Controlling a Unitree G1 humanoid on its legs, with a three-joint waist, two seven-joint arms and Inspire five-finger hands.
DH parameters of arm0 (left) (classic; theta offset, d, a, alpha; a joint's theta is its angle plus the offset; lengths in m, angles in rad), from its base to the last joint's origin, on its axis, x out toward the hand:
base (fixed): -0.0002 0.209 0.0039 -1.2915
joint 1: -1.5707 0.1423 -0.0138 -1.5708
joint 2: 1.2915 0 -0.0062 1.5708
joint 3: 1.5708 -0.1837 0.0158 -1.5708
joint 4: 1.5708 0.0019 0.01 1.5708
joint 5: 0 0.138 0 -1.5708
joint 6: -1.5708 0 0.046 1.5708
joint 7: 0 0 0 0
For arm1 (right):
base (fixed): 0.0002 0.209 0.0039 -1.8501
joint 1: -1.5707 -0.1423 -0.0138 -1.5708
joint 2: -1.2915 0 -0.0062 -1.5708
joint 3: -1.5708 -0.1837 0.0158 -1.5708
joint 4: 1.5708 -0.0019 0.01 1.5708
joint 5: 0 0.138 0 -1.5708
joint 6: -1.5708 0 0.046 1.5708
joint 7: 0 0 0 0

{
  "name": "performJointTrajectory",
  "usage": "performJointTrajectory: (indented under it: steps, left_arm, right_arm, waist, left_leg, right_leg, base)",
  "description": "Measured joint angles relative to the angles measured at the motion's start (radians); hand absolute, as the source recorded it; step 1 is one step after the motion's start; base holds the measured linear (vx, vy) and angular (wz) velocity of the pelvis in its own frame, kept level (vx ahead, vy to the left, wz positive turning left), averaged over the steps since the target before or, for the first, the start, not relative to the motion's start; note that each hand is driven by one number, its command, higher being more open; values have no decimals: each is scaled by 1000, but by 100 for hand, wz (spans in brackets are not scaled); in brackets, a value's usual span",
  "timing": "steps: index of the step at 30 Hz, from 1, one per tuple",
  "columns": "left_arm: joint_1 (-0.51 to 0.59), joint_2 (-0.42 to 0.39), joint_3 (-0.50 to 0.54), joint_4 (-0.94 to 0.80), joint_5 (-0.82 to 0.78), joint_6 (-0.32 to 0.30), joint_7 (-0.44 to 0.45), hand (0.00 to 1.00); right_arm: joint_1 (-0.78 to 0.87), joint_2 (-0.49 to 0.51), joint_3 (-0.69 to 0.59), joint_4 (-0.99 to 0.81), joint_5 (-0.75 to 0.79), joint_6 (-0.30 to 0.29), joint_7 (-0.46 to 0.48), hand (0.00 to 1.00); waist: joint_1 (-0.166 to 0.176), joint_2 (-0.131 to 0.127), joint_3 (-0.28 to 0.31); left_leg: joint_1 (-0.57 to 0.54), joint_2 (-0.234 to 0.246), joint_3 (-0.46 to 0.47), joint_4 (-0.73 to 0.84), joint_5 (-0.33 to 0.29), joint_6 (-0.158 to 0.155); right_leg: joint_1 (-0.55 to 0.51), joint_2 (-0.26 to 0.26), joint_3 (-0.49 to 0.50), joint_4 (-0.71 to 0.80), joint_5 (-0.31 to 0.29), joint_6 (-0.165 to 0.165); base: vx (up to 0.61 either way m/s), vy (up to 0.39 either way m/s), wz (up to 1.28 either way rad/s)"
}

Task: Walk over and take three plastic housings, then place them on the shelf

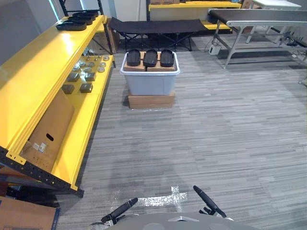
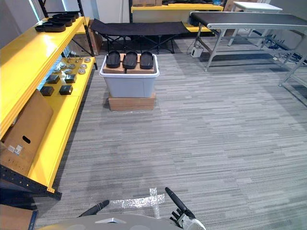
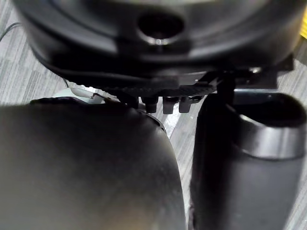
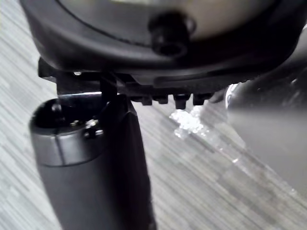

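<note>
Three black plastic housings (image 1: 150, 57) lie side by side on cardboard on top of a grey bin (image 1: 149, 82), several steps ahead on the floor. The bin stands on a flat cardboard box (image 1: 151, 100). A long yellow shelf (image 1: 43, 62) runs along the left, and several more black housings (image 1: 76, 21) rest at the far end of its top level. My left hand (image 1: 120, 210) and right hand (image 1: 208, 199) hang low at the near edge of the eye views, fingers straight and holding nothing. The wrist views show each hand, left (image 3: 240, 158) and right (image 4: 96, 172), above grey floor.
The shelf's lower level carries small metal parts and dark blocks (image 1: 88, 64) and a leaning cardboard sheet (image 1: 50, 127). A black folding cot (image 1: 153, 25) stands behind the bin, a grey metal table (image 1: 259, 17) at the far right. A silver tape mark (image 1: 160, 199) lies on the carpet near me.
</note>
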State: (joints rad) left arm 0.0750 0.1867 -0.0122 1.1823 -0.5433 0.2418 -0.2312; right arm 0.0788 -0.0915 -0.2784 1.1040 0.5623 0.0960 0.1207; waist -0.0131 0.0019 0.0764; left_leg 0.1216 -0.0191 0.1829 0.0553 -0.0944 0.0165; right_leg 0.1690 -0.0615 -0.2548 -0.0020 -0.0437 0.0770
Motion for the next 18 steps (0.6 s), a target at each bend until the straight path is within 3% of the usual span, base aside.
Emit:
performJointTrajectory:
  steps: [6,8,13,18]
  left_arm:
    - [-1,6,-11,-3,-41,-44,-1,100]
    - [-5,7,-14,-9,-58,-51,-3,100]
    - [-6,7,-34,-41,-127,-102,-17,100]
    - [-24,-35,-28,-182,-198,-184,3,100]
  right_arm:
    - [-67,22,5,-9,-4,-164,0,100]
    - [-78,22,13,-33,-2,-192,2,100]
    - [-88,24,16,-49,44,-193,35,100]
    - [-89,40,17,-57,92,-192,57,100]
  waist:
    - [-13,-16,13]
    - [-15,-20,16]
    - [-13,-21,23]
    - [-14,-30,44]
  left_leg:
    - [27,-14,2,-67,33,-3]
    - [28,-22,3,-84,45,1]
    - [45,-34,5,-128,74,12]
    - [39,-42,7,-141,89,23]
  right_leg:
    - [-7,-8,-13,0,11,16]
    - [-13,-14,-14,0,11,16]
    - [-14,-22,-16,-1,13,13]
    - [-27,-28,-16,-2,27,3]
  base:
    - [-12,26,-1]
    - [-57,36,0]
    - [-67,26,2]
    - [-76,22,-2]
